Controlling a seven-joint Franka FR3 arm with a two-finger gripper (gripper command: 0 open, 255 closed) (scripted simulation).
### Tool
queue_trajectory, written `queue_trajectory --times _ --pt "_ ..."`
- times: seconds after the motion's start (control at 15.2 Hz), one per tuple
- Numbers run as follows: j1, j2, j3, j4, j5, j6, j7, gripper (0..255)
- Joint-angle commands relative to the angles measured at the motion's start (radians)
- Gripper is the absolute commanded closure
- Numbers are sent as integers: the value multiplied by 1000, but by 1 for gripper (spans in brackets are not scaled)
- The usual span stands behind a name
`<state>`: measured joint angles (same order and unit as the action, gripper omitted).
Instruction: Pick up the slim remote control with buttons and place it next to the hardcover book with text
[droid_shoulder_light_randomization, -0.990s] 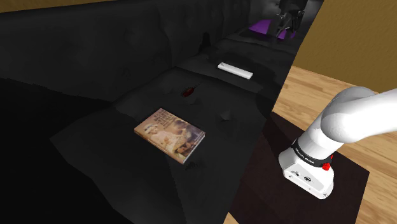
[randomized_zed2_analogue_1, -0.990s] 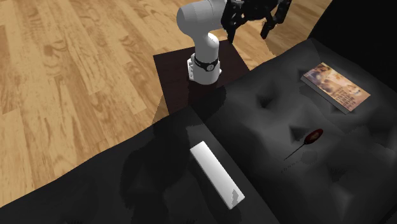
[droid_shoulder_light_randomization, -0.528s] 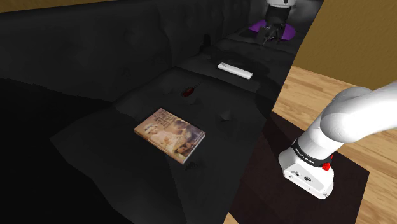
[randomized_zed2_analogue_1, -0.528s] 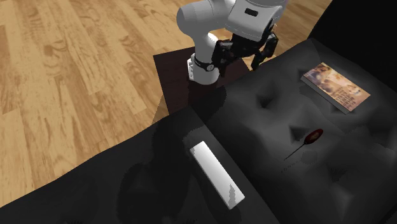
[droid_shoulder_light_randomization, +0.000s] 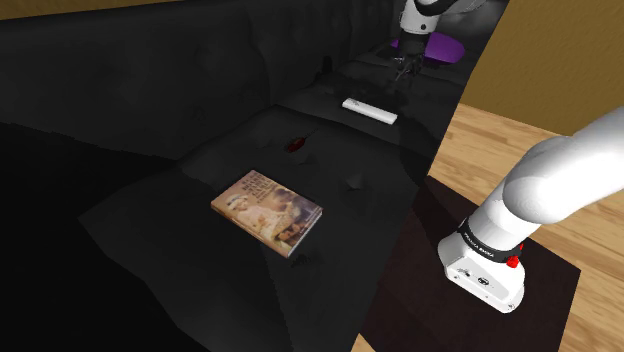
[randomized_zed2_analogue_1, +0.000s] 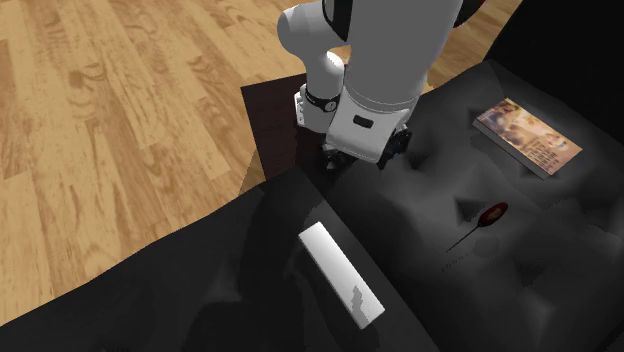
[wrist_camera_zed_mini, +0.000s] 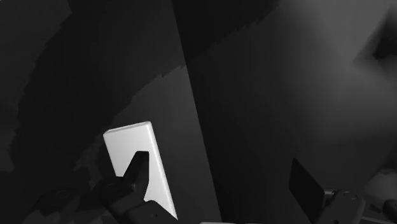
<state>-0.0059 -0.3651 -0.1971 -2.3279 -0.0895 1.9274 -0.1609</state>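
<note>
The slim white remote lies flat on a black tufted couch seat. A hardcover book with a picture cover and text rests on another cushion, well apart from the remote. My black gripper hangs above the couch just beyond the remote, and the white hand hides most of it in the second exterior view. In the wrist view the gripper is open, its fingers far apart, with one finger in front of the remote. Nothing is held.
A small red object with a thin stem lies on the couch between remote and book. A purple item sits behind the gripper. The dark stand is on a wooden floor beside the couch.
The arm has swung down and over the couch toward the remote. The fingers stayed open. Remote and book have not moved.
</note>
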Motion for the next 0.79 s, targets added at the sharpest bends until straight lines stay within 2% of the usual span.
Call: queue_trajectory --times 0.0,0.33,0.73 --pt "4 68 -17 18 10 56 -31 0" --pt "3 253 -62 101 56 167 -135 0" --pt "-16 488 -85 248 147 256 -267 0"
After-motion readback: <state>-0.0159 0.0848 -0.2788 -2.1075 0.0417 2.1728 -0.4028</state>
